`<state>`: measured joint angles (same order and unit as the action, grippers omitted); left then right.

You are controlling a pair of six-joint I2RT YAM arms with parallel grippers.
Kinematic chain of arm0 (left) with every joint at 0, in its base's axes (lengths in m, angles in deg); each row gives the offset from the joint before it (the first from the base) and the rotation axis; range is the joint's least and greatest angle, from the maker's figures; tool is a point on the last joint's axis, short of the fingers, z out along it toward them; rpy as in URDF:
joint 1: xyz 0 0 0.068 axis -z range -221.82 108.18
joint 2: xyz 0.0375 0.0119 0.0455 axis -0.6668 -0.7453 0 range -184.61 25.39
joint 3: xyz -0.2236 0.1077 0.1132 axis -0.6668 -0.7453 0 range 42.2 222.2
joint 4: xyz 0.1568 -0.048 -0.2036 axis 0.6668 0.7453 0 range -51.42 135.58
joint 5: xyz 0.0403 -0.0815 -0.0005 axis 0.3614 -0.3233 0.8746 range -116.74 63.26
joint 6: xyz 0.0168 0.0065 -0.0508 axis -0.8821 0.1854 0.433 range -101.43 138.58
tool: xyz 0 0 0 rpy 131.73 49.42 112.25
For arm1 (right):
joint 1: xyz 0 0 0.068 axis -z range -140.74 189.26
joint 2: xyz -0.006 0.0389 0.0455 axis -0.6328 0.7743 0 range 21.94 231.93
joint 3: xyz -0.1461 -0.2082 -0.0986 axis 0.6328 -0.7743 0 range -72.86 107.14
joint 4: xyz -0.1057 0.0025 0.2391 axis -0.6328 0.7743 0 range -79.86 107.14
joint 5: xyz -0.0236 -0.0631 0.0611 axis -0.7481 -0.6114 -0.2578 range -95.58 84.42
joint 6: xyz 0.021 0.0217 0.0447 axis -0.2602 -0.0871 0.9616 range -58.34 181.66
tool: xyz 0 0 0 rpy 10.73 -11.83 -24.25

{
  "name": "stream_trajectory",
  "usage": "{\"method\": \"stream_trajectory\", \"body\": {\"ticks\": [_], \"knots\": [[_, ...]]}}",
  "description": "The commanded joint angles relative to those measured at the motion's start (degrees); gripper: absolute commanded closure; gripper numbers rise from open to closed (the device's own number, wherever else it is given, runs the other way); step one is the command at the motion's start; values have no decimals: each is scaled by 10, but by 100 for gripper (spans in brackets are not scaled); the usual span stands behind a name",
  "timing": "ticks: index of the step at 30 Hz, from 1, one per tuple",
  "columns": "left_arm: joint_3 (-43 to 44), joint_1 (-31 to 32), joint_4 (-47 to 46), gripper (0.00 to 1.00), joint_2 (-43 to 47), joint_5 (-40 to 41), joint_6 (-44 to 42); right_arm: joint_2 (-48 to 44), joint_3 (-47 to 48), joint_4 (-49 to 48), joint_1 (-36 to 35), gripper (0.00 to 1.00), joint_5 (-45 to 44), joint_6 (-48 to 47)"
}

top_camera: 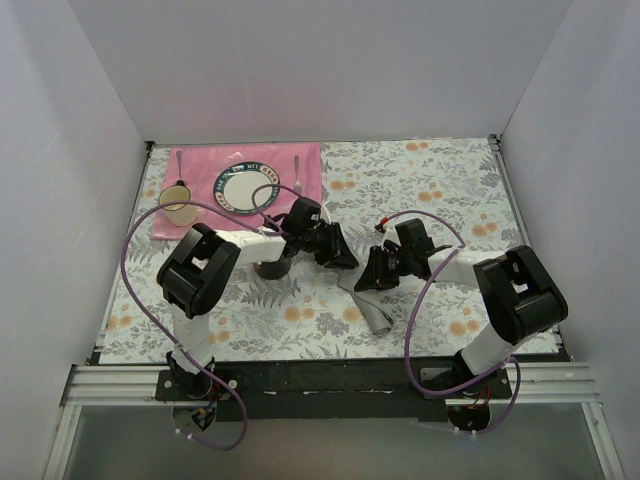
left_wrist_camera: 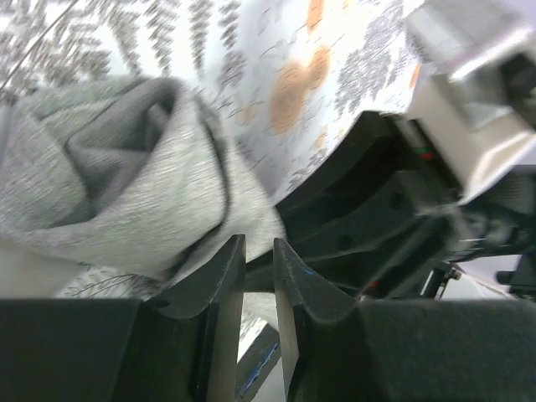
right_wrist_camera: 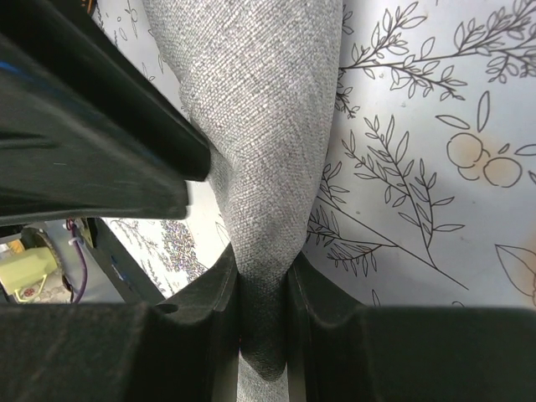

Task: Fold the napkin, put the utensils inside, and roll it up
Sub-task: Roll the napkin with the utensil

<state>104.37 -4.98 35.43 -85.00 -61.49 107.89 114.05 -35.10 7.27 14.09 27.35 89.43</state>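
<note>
- The right gripper (right_wrist_camera: 264, 256) is clamped on the napkin (right_wrist_camera: 268, 126). Cloth fills the whole gap between its jaws and runs away from the tips as a thick gathered band.
- The left gripper (left_wrist_camera: 258, 243) has its jaws at a narrow slit, with light background showing through the gap. Its tips sit right at the edge of the cloth, and I cannot tell whether they pinch it.
- The two grippers meet nose to nose at mid-counter. The right one's black body sits just past the left one's tips.
- The napkin is plain mid-grey with a coarse weave and no pattern.
  - In the left wrist view it is bunched into soft folds around a darker hollow.
  - In the right wrist view it is pulled into a rope that narrows toward the jaws.
  - From above only a grey strip shows, lying on the counter (right_wrist_camera: 419, 167) and trailing from under the right gripper toward the near edge.
- The counter has a white cover printed with grey leaf sprigs and orange fruit.
- Well apart, at the far left, lies a pink placemat (top_camera: 200, 165).
  - It carries a plate (top_camera: 225, 190) with a dark ring round its rim.
  - A cream mug (top_camera: 180, 207) stands at its left edge.
  - One slim utensil (top_camera: 297, 175) lies on the mat just right of the plate, too small for detail.
</note>
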Motion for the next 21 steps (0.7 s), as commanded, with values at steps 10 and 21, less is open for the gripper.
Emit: {"method": "stream_trajectory", "body": {"ticks": [10, 21], "knots": [[40, 2, -7, 81, -33, 7, 22, -6, 14, 44, -3, 89, -59, -21], [0, 4, -9, 83, -54, 67, -57, -15, 23, 71, -2, 75, -72, -40]]}}
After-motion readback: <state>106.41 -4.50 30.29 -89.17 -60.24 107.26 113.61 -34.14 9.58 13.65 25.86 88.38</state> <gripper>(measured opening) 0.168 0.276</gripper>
